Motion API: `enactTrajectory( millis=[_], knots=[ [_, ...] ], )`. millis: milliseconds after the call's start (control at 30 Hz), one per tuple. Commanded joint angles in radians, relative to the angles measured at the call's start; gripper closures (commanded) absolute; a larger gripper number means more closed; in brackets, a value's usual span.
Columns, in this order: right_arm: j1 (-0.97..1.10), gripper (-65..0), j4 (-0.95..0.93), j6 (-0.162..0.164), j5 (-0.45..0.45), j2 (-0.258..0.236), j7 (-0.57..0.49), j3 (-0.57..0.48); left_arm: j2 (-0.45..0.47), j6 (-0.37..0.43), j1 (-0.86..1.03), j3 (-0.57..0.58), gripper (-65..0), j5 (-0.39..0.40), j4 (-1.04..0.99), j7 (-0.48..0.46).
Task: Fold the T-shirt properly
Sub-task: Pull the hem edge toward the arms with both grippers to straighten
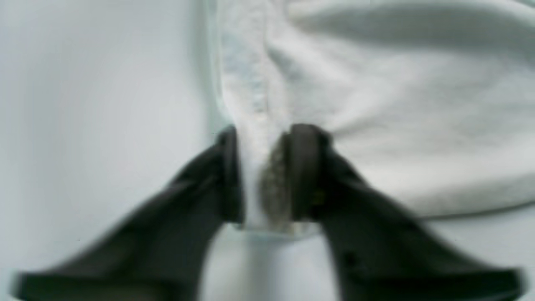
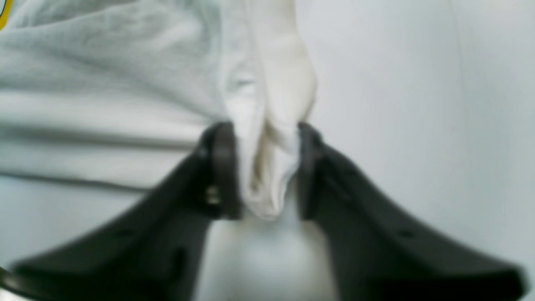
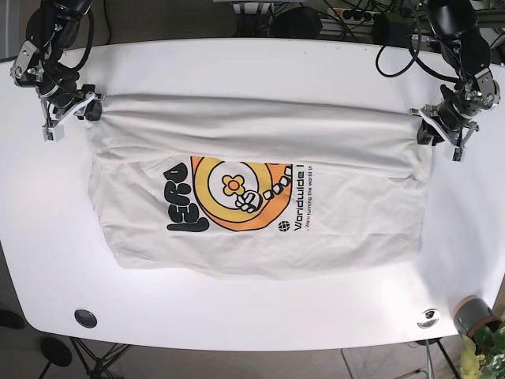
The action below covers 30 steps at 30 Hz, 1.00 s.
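Two grippers pinch the white T-shirt [image 3: 260, 189] by its far edge, stretched taut on the white table [image 3: 237, 316]. At left, the right gripper [image 3: 85, 106] clamps a bunched corner; at right, the left gripper [image 3: 422, 122] clamps the other (both arms reach inward). Move both together, keeping tension even.

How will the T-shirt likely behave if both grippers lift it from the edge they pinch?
Probably floppy: the T-shirt already sags and creases between the left gripper and the right gripper. Likely light, since thin bunched cloth fills each pinch. It may drag on the table rather than slide flat.
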State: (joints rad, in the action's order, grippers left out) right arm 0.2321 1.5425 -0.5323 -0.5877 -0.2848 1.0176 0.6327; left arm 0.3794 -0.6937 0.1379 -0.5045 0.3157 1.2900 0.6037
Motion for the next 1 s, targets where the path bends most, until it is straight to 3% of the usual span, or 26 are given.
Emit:
enactTrajectory(
  millis=[0, 433, 733, 967],
  knots=[
    [-0.001, -3.2, 0.017, -0.004, -0.012, -0.018, -0.012, 0.005, 0.011, -0.004, 0.001, -0.004, -1.3, -0.006, 0.007, 0.020],
    [0.088, -2.5, 0.158, -0.005, -0.019, -0.020, -0.004, 0.013, 0.011, -0.004, 0.098, -0.085, -0.6, -0.002, 0.116, 0.026],
    [0.172, -2.5, 0.211, -0.005, -0.021, -0.020, -0.004, 0.013, 0.005, -0.004, 0.219, -0.181, -0.7, 0.000, 0.237, 0.132],
    [0.234, -2.7, 0.249, -0.005, -0.021, -0.018, -0.004, 0.014, 0.005, -0.004, 0.256, -0.237, -1.3, -0.006, 0.239, 0.146]
  ],
)
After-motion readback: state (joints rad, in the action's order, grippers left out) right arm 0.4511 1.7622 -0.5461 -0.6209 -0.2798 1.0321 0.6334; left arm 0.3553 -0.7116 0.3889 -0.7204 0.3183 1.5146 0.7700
